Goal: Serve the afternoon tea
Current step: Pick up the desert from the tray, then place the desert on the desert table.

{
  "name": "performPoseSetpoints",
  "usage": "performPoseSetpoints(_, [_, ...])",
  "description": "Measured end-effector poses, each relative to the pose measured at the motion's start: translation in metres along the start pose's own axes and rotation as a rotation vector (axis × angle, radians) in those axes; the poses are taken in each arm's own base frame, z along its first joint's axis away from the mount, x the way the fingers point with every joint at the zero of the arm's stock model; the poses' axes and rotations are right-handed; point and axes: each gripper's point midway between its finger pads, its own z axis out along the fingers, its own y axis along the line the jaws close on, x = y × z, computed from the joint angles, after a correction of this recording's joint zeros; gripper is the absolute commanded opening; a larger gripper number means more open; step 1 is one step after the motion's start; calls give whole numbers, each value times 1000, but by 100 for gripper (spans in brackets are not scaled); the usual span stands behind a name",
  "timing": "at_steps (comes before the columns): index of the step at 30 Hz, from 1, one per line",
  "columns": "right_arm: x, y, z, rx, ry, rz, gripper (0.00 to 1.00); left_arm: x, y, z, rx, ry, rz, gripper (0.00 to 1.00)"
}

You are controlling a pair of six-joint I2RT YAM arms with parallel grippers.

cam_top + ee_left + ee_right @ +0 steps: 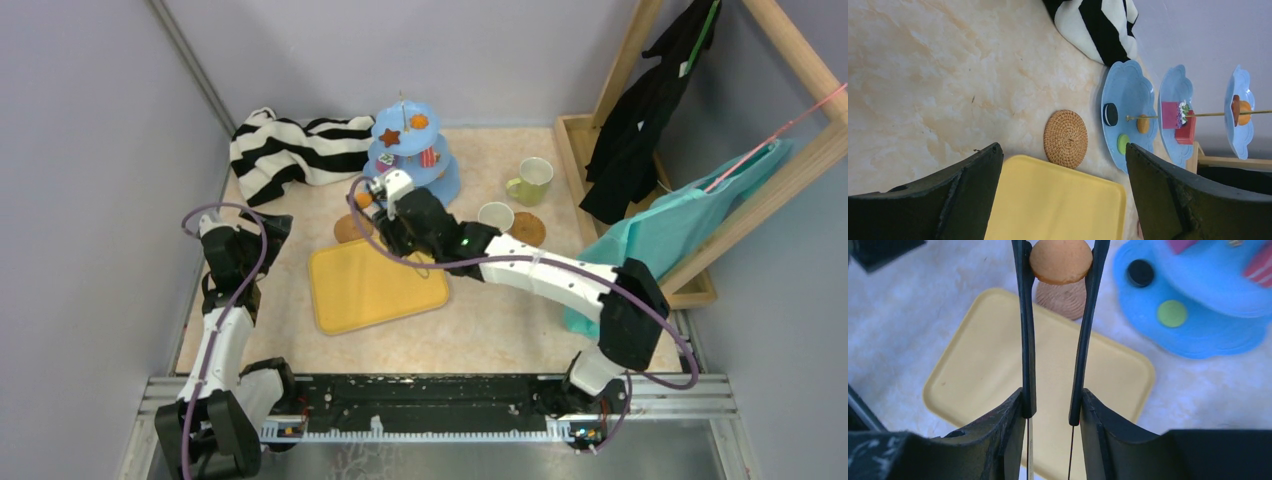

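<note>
1. Top: my right gripper sat just past the yellow tray's far edge, blue stand beyond.
2. Left wrist: my left gripper stood wide open to the left of the tray.
3. Right wrist: right gripper clamped an orange cookie above the tray's far edge.

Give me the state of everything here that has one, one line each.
Right fingers: shut on orange cookie.
Left fingers: open, empty.
Yellow tray: empty.
Blue stand: upright, treats on every tier.
White cup: upright, beside a coaster.
Green cup: upright.
Striped cloth: crumpled.
</note>
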Motion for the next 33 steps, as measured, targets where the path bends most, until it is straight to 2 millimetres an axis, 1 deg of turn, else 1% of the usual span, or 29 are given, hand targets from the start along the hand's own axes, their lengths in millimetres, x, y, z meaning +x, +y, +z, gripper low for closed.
performPoseSetpoints(1, [-13,-12,-7,25,-22,23,41,0,0,0,0,1,0,97])
performPoseSetpoints(3, [-32,-35,-18,71,-54,62,41,0,0,0,1,1,-2,97])
performPoseSetpoints(6, [-54,-67,-32,132,-92,113,41,0,-1,-1,4,-1,-3,97])
performPoseSetpoints(9, [-65,-97,-41,191,-102,158,41,-3,-4,-3,15,-11,-1,97])
performPoseSetpoints(11, [-66,-113,-44,224,-95,181,41,-4,-6,-5,20,-15,-1,97])
performPoseSetpoints(14, [-63,-128,-48,254,-76,200,41,-4,-6,-5,22,-16,0,97])
performPoseSetpoints(16, [-64,-134,-51,262,-69,209,41,-3,-6,-5,22,-12,-1,96])
performPoseSetpoints(21, [-72,-150,-50,280,-70,228,40,-2,-8,-6,31,-5,0,96])
performPoseSetpoints(26, [-79,-162,-36,285,-60,241,40,-2,-9,-7,38,-1,0,96])
performPoseSetpoints(33, [-74,-170,-12,281,-9,240,40,-1,-10,-7,44,5,0,96])
